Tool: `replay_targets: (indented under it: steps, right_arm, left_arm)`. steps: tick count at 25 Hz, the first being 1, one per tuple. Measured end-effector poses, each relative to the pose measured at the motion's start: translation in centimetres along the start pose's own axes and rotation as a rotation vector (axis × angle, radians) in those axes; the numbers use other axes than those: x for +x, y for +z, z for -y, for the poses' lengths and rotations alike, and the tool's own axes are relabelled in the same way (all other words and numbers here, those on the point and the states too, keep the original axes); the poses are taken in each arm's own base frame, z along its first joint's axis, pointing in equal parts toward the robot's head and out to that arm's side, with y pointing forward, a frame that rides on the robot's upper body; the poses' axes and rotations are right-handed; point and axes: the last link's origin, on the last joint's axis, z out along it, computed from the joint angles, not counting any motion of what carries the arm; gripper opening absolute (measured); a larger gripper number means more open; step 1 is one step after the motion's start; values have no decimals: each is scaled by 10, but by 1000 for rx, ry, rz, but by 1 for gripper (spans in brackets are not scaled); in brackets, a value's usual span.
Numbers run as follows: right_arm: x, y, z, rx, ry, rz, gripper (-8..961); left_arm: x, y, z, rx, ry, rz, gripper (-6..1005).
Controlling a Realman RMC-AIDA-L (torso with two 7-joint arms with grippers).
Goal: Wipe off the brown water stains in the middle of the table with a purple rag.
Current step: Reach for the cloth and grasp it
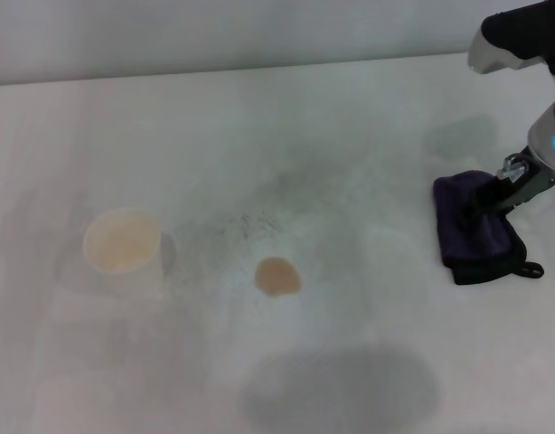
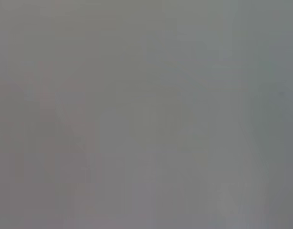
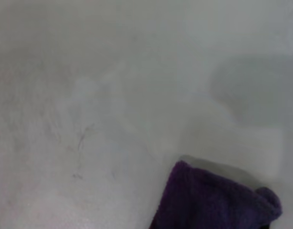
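Right gripper (image 1: 494, 201) is down on the purple rag (image 1: 476, 231) at the right side of the table (image 1: 368, 108). Its dark fingers sit on the cloth's upper face. Whether they are pinched on a fold or merely pressing cannot be told from the head view, and the right wrist view shows only a corner of the rag (image 3: 213, 200) over bare tabletop, no fingers.

The brown water stains (image 1: 277, 277), one small tan blot, lie near the table's middle, well apart from the rag, toward the robot's left and slightly nearer the robot. The rag's long axis runs roughly away-and-toward the robot, so a sweep leftward would lead with a long edge. The right arm is the nearer one, and it is on the cloth.

A white paper cup (image 1: 122, 242) stands upright beyond the blot, further left; a wipe that overshoots could reach it.

Left arm is absent from the head view; its wrist view is a blank grey field, probably just the wall. The rag's black loop (image 1: 531, 269) pokes out at the near right corner.
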Motion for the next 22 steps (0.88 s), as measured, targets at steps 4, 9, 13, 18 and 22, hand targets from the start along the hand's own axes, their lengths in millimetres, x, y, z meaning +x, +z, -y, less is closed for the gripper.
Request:
replay_targets:
  steps: [4,9,13,18,22]
  right_arm:
    - [-2,6,-5,3,-21,-21,669]
    - [-5,7,-10,16,-50,-28,558]
    - [-8,5,-13,26,-73,-25,470]
    - [-10,5,-14,55,-108,-30,321]
    - [-10,5,-16,69,-128,-35,207]
  left_arm:
    - [0,0,0,-1,0,0,850]
    - [-1,-1,-1,-7,0,3,850]
    - [-1,-2,-2,-6,0,5,850]
    - [-1,-4,-2,-2,-4,5,850]
    - [-1,-3,-2,-1,-4,1,850]
